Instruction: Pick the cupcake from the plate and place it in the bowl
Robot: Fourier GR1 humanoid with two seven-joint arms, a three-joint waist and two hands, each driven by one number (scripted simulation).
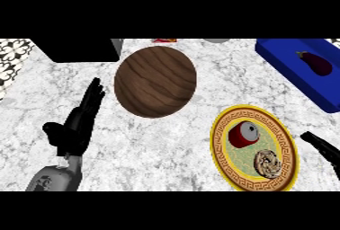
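A red soda can with a grey top sits on the upper half of a yellow, Greek-patterned plate (222, 148) at the right. The brown wooden bowl (156, 81) stands up and to the left of the plate, with nothing in it. My right hand (323, 147) comes in at the right edge beside the plate, with straight fingers and apart from the cupcake. My left hand (78, 119) rests open at the left, fingers pointing up, just left of the bowl.
The brown swirled cupcake (268, 162) lies on the plate below the red can. A blue tray (285, 58) with a dark eggplant (315, 62) stands at the back right. A black box (79, 49) sits at the back left. Small red (164, 40) and grey (216, 40) items lie along the far edge.
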